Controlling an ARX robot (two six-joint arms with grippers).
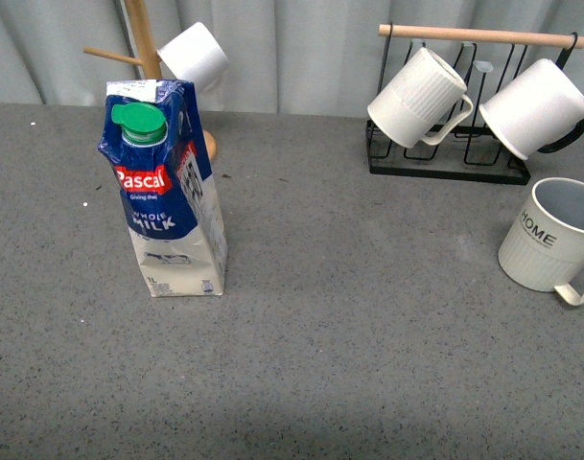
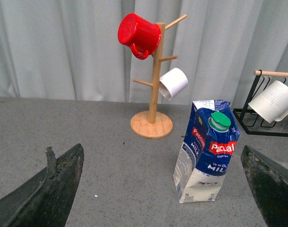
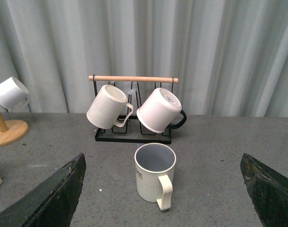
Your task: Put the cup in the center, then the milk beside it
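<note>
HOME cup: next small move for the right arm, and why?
Probably ease the right gripper forward and down toward the cup. The gripper is open and the cup stands upright straight ahead of its jaws, untouched, handle facing the wrist camera. The centre of the table is bare, and the cup goes there before the milk.

The cup (image 1: 550,238) loses its handle tip past the front view's right edge; the milk carton (image 1: 167,196) hides most of the mug tree (image 1: 143,36) base, treetop cropped.
</note>
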